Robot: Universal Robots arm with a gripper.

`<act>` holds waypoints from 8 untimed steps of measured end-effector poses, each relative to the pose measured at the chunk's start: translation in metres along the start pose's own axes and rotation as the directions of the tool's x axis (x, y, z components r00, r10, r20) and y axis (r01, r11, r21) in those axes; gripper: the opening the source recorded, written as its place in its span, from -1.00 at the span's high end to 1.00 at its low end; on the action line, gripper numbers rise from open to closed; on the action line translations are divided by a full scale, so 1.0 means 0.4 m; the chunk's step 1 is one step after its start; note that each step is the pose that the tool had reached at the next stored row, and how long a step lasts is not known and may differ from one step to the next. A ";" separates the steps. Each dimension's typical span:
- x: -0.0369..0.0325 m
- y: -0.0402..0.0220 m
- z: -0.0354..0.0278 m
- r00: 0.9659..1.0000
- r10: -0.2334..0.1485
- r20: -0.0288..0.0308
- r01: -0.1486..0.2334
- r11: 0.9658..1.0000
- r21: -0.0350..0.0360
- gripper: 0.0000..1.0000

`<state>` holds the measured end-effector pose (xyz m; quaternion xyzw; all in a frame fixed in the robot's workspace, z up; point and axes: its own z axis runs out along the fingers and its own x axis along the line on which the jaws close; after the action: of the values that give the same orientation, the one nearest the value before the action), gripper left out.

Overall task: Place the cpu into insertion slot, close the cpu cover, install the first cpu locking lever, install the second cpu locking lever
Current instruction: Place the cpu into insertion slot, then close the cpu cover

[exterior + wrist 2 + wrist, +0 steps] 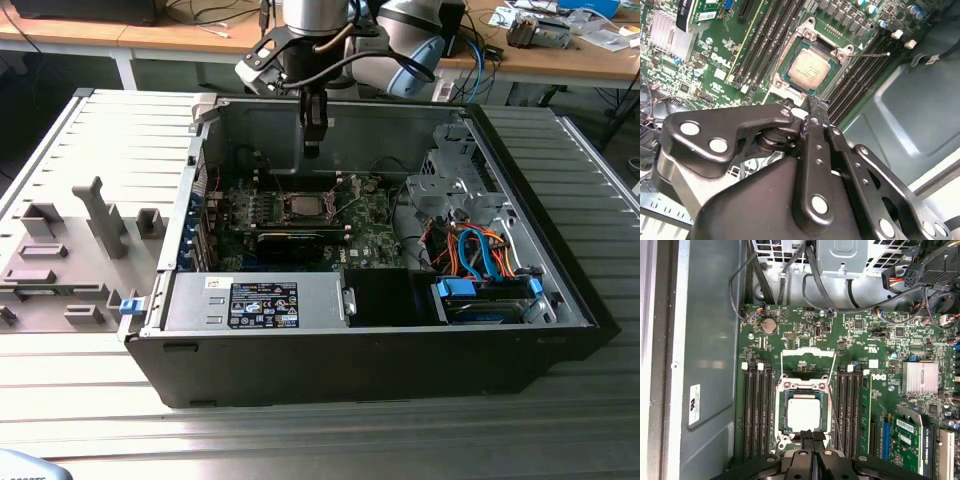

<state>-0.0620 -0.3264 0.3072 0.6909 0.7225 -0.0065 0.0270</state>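
Exterior view's left: grey fixture tray on the ribbed bench, well apart from the arm. Next, the open computer case with the green board lying flat inside.

Mid-board: the cpu lies in the insertion slot, silver top up, square to the rim. Looks seated. The cpu cover looks swung open on the drive bay side of the socket, not down over the chip. One locking lever sticks out as a thin wire, unlatched.

The pincer hangs over the socket's near edge, above the board. Its fingers are pressed together and hold nothing.

Judged step: closing the cover. To do it well:
- Push on the frame metal only, never on the chip top.
- Bring the cover down flat.
- Keep the lever wires clear so the plate doesn't trap them.

Exterior view's right: blue and orange cables by the drive bay, away from the work.

Labels:
- Black label on the power supply, near side.
- White sticker on the case wall.
- White print on the board.

Wording not transcribed for any of them.
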 end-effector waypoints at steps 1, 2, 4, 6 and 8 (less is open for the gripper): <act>0.000 0.000 0.000 1.000 0.000 0.000 0.000 1.000 0.000 0.79; 0.000 0.000 -0.001 1.000 0.000 0.000 0.000 1.000 0.000 0.79; 0.000 0.000 -0.001 1.000 0.000 0.000 0.000 1.000 0.000 0.79; 0.000 0.000 -0.001 1.000 0.000 0.000 0.000 1.000 0.000 0.79; 0.000 0.000 0.000 1.000 0.000 0.000 0.000 1.000 0.000 0.79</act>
<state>-0.0620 -0.3265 0.3072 0.6909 0.7225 -0.0068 0.0270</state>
